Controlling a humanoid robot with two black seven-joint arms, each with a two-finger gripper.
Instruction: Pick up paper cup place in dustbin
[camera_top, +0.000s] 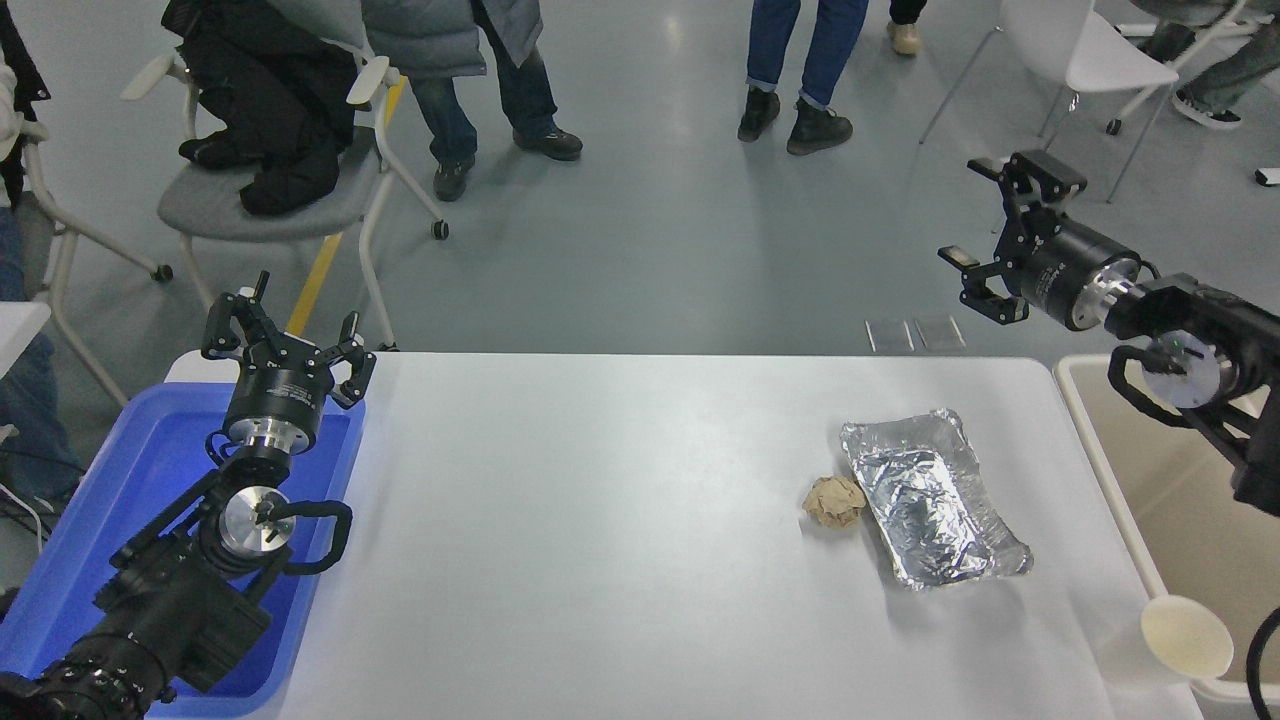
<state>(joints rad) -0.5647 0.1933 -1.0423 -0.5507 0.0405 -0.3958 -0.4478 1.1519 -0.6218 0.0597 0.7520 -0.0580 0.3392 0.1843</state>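
Note:
The paper cup (1186, 636) lies at the lower right with its cream inside facing me, overlapping the near-left rim of the dustbin (1098, 474). I cannot tell whether it rests inside the bin or on its rim. The beige dustbin stands off the table's right end, and the right arm covers part of it. My right gripper (965, 212) is open and holds nothing. It hangs high beyond the table's far right corner, well away from the cup. My left gripper (286, 322) is open and parked over the blue tub at the lower left.
A blue plastic tub (90, 520) sits at the table's left end under the left arm. A foil tray (935, 500) and a crumpled brown paper ball (835, 500) lie right of centre. People stand beyond the table, with chairs (270, 200) at the far left and far right.

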